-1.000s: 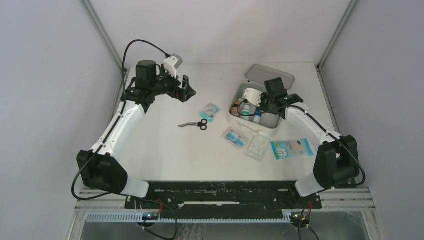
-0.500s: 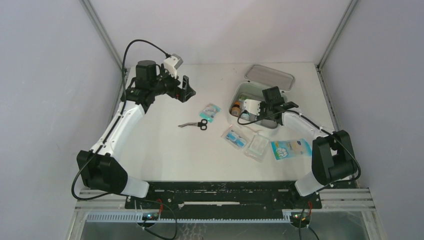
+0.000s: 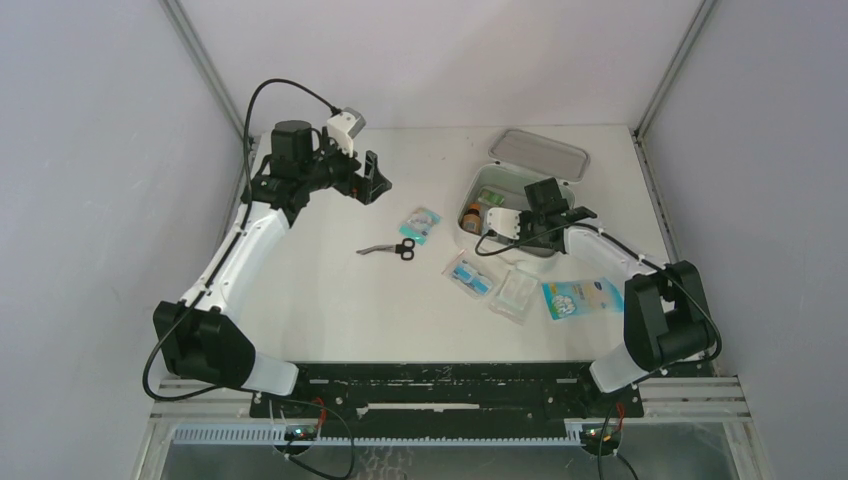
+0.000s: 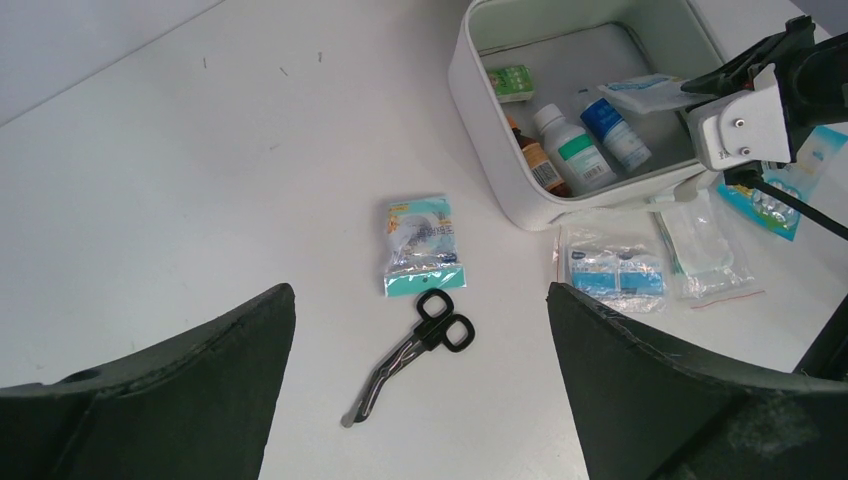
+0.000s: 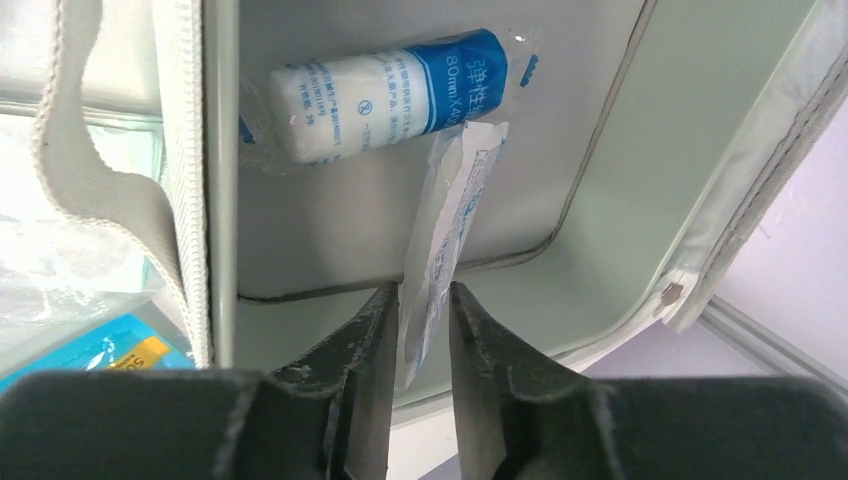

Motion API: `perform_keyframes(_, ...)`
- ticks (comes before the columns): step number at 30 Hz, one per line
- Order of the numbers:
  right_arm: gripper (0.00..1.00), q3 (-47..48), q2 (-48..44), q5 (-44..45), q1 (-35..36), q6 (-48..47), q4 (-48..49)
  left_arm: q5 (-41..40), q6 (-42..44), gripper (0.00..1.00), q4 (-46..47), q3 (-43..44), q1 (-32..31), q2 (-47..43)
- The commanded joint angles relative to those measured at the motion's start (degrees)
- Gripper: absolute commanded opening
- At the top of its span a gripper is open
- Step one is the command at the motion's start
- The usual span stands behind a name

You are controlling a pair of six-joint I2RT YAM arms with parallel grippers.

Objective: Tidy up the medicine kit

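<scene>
The medicine kit (image 3: 472, 192) is a white case lying open at the back right, its lid (image 3: 540, 153) flat behind it. In the left wrist view the kit (image 4: 468, 110) holds several small bottles (image 4: 572, 152). My right gripper (image 5: 424, 300) hovers over the kit's pale inside (image 5: 330, 215). Its jaws stand slightly apart, with a thin flat packet (image 5: 450, 225) hanging loose between them. A bandage roll with a blue label (image 5: 390, 95) lies just beyond. My left gripper (image 4: 420, 290) is wide open and empty, high over the back left (image 3: 372, 178).
Black scissors (image 3: 390, 249) and a teal packet (image 3: 421, 223) lie mid-table. In front of the kit lie blue packets (image 3: 470, 275), a clear packet (image 3: 515, 293) and a blue wipes pack (image 3: 583, 297). The kit's strap (image 5: 70, 150) hangs at its near wall.
My right gripper has drawn back toward the kit's near side. Its jaws have gone from shut to slightly parted around the flat packet. The left arm has not moved.
</scene>
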Motion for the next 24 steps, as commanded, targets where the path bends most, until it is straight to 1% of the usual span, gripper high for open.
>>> perform_keyframes(1, 0.28, 0.0, -3.1, -1.8, -0.5, 0.6, -1.6, 0.7, 0.8, 1.0, 2.6, -1.3, 0.3, -3.1)
perform_keyframes(4, 0.4, 0.0, -4.2, -2.6, -0.8, 1.4, -2.4, 0.7, 0.9, 1.0, 2.6, -1.3, 0.4, -3.2)
perform_keyframes(8, 0.47, 0.1, -6.1, -3.7, -1.1, 2.9, -3.5, 0.8, 0.8, 1.0, 2.6, -1.4, 0.3, -3.1)
perform_keyframes(13, 0.51, 0.3, -8.5, -7.6, -2.0, 5.7, -5.2, 0.9, 1.0, 1.0, 2.6, -1.4, 0.3, -3.1)
perform_keyframes(17, 0.5, 2.5, -8.9, -12.5, -4.7, 8.6, -6.5, 1.2, 0.9, 1.0, 2.6, -1.4, 0.3, -2.9)
perform_keyframes(20, 0.49, 4.6, -7.2, -16.5, -7.2, 12.0, -6.6, 1.2, 0.8, 1.0, 2.6, -1.5, 0.3, -2.9)
perform_keyframes(24, 0.49, 7.9, -2.0, -20.5, -9.6, 17.7, -6.2, 1.2, 0.8, 1.0, 2.6, -1.8, 0.4, -3.0)
